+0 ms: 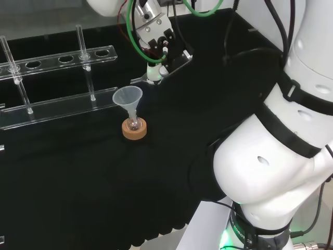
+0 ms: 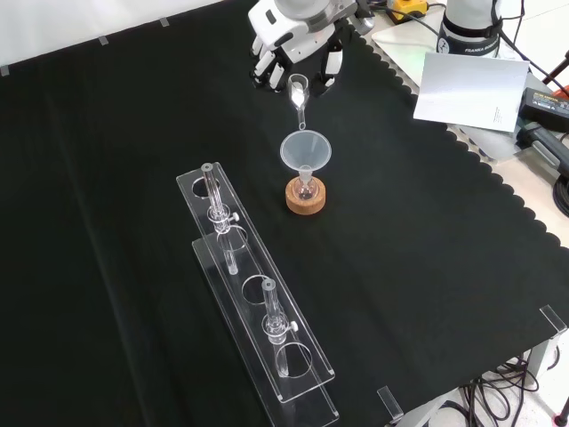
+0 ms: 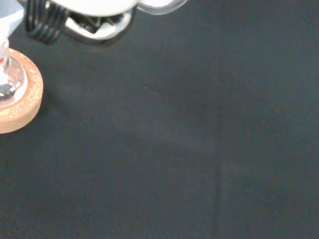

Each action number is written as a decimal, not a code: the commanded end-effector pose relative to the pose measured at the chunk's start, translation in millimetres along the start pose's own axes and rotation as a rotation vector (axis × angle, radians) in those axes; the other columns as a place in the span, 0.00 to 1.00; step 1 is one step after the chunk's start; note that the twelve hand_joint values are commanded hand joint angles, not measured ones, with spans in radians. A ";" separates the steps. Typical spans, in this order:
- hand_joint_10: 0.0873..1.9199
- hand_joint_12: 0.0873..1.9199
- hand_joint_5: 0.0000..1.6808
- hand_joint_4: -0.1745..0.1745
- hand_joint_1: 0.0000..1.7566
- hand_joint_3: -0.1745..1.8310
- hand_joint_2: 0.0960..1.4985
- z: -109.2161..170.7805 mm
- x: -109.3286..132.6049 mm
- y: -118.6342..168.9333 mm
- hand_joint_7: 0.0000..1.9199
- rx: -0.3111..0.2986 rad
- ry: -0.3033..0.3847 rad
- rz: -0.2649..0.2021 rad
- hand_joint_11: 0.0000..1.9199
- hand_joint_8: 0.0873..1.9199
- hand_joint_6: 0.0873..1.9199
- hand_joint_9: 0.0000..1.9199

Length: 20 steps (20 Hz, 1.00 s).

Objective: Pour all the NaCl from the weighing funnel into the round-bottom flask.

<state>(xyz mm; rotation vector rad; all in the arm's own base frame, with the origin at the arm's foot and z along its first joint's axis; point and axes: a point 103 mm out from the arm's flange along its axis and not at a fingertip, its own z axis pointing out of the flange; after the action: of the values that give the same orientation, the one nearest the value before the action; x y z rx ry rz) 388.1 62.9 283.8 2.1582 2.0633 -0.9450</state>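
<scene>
A small round-bottom flask [image 2: 307, 188] sits on a cork ring [image 2: 307, 199] near the middle of the cloth, with a clear plastic funnel [image 2: 306, 151] in its neck. The hand [image 2: 298, 31] comes in from the top of the front view, its fingers curled round a glass weighing funnel [image 2: 299, 92]. The weighing funnel is tilted spout-down, its tip just above the plastic funnel's rim. In the head view the hand [image 1: 152, 32] holds the weighing funnel [image 1: 154, 73] up and to the right of the plastic funnel [image 1: 127, 98] and cork ring [image 1: 135, 130]. The wrist view shows the flask [image 3: 7, 85] on the ring [image 3: 22, 104].
A clear acrylic tube rack [image 2: 253, 302] with glass tubes lies in front of the flask in the front view, and at the left in the head view [image 1: 57, 78]. White paper [image 2: 471, 89] and cables lie beyond the cloth's scalloped right edge. The arm's white links [image 1: 281, 151] stand at the head view's right.
</scene>
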 end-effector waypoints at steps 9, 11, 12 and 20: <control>0.14 0.52 0.72 1.00 0.63 0.40 0.43 2.1 4.8 5.0 0.28 0.049 -0.078 0.003 0.43 0.31 0.38 0.50; 0.14 0.52 0.72 1.00 0.63 0.40 0.43 0.2 7.7 4.6 0.28 0.054 -0.091 0.003 0.43 0.31 0.38 0.50; 0.14 0.52 0.72 1.00 0.63 0.40 0.43 0.0 7.9 4.7 0.28 0.057 -0.100 0.002 0.43 0.31 0.38 0.50; 0.14 0.52 0.72 1.00 0.63 0.40 0.43 -3.8 13.8 4.1 0.27 0.068 -0.138 0.016 0.44 0.31 0.38 0.50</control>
<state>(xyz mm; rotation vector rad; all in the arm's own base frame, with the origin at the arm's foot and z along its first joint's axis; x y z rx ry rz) 389.4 83.1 287.4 2.0648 2.0519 -1.0456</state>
